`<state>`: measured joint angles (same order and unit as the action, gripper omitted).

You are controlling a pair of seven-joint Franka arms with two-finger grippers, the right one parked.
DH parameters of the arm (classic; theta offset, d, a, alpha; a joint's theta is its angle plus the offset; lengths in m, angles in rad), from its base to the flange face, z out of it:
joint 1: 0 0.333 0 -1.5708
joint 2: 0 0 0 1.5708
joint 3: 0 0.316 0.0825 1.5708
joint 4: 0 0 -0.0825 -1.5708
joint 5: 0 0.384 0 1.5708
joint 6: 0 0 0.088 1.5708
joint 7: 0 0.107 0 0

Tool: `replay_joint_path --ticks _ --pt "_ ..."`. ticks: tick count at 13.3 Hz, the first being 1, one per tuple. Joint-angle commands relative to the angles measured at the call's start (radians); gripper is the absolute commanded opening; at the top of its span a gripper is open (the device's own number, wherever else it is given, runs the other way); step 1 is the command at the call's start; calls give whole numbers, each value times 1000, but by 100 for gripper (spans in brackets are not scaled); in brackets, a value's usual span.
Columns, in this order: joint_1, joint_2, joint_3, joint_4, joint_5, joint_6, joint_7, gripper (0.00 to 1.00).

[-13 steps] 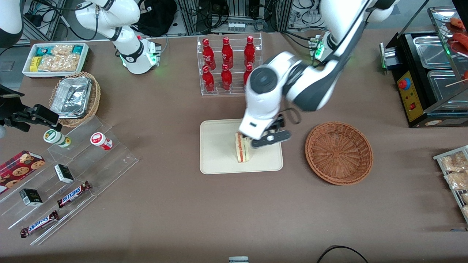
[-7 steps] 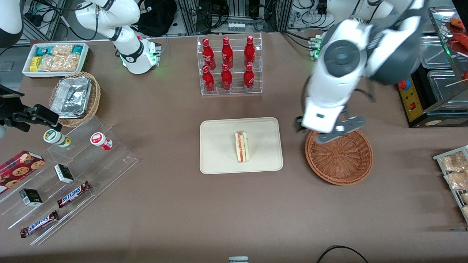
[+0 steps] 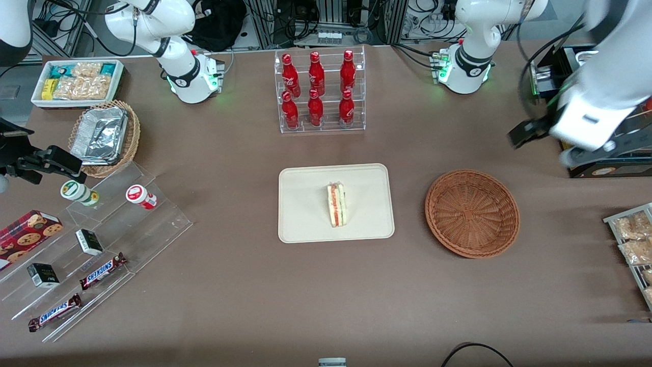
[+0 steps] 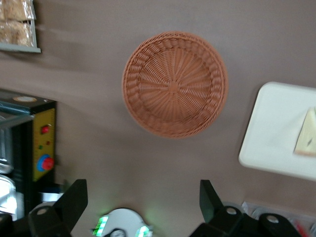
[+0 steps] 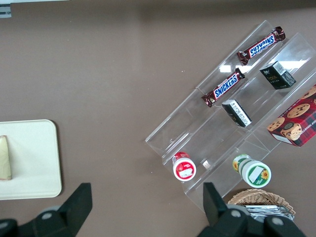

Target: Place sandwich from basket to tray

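Note:
The sandwich [image 3: 336,205] stands on its edge on the cream tray [image 3: 305,204] in the middle of the table, with nothing touching it. Beside the tray, toward the working arm's end, sits the reddish-brown basket [image 3: 472,213], and nothing lies in it. My gripper [image 3: 586,153] hangs high above the table, off toward the working arm's end and farther from the front camera than the basket. In the left wrist view the gripper [image 4: 142,192] is open with a white arm base with green lights showing between its fingers; the basket [image 4: 175,84], tray [image 4: 276,133] and sandwich [image 4: 307,139] all lie below it.
A clear rack of red bottles [image 3: 318,92] stands farther from the front camera than the tray. A black appliance [image 4: 29,143] and a rack of snack packets [image 3: 634,239] sit at the working arm's end. A stepped acrylic shelf [image 3: 102,239] and foil-filled tan basket [image 3: 104,137] are at the parked arm's end.
The gripper let go of the sandwich on the tray, rose, and swung across the basket toward the working arm's end. The sandwich stayed where it was set.

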<state>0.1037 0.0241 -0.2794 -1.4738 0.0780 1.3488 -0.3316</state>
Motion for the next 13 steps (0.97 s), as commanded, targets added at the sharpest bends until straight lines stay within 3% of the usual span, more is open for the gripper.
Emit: replay_joint_path --ticks 1,5,8,10,13 --pt "42 -98 -10 -88 -20 -7 104 100" --pt "44 -144 -11 -140 -18 -8 150 100" --pt "34 -81 2 -70 -17 1 154 100" --pt "-30 -63 64 -36 -12 4 157 100" --pt "-39 -40 83 -23 -17 111 155 100"
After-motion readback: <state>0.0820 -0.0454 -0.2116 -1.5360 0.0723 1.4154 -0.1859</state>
